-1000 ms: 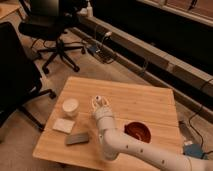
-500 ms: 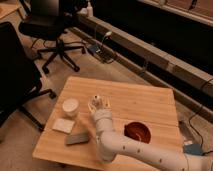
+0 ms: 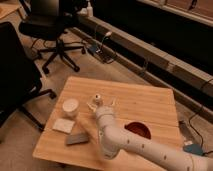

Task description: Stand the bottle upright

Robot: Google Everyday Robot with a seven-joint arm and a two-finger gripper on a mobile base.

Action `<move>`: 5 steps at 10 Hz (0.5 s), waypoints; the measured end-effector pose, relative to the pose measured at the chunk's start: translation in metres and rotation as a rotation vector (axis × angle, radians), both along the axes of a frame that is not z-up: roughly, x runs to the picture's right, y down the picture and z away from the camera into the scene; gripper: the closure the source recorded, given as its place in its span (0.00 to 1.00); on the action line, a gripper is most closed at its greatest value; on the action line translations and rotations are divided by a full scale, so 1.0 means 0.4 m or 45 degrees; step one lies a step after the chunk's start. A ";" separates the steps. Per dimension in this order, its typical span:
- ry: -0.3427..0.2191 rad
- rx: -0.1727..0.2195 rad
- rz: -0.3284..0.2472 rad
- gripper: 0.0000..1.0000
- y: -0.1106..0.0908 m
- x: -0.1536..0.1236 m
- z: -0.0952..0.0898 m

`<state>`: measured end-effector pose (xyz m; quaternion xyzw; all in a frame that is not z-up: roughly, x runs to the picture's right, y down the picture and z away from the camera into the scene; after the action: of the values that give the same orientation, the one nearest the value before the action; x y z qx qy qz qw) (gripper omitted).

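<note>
One wooden table (image 3: pixel 150 97) carries the work items; one white robot arm (image 3: pixel 135 145) enters from the lower right corner of the camera view and reaches up across the table's middle; one gripper (image 3: pixel 101 105) sits at the arm's end, above the central area of the tabletop, somewhat toward the left edge; its two fingers are spread apart, one to each side, and they clamp nothing. One bottle (image 3: pixel 96 99) is visible just at the gripper, between or just behind the spread fingers; its light cap faces the camera and its body is mostly hidden by the gripper, so whether it is upright or tilted cannot be told, nor whether the fingers touch it. One short white round cup (image 3: pixel 70 107) stands upright near the left edge of the table, beside the gripper but apart from it; one pale flat square pad (image 3: pixel 63 125) lies toward the near left corner, just in front of the cup; one grey flat block (image 3: pixel 77 138) lies just beside the pad, closer to the near edge. One dark red bowl (image 3: pixel 138 131) sits toward the right half of the tabletop, partly covered by the arm. Beyond the table, two black office chairs are on the floor: one (image 3: pixel 52 25) at the far left; one (image 3: pixel 14 75) at the left margin of the view. One blue object (image 3: pixel 192 148) lies on the floor off the right edge of the table.
</note>
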<state>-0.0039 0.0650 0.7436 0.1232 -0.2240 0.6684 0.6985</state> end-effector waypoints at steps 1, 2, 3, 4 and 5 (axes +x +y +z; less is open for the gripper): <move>-0.028 -0.052 0.022 0.20 0.000 0.005 0.001; -0.086 -0.165 0.071 0.20 0.001 0.019 0.004; -0.133 -0.290 0.112 0.20 0.005 0.034 0.008; -0.166 -0.398 0.132 0.20 0.010 0.042 0.012; -0.190 -0.516 0.150 0.20 0.013 0.054 0.016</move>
<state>0.0175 0.0704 0.7499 -0.0565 -0.1285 0.7468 0.6501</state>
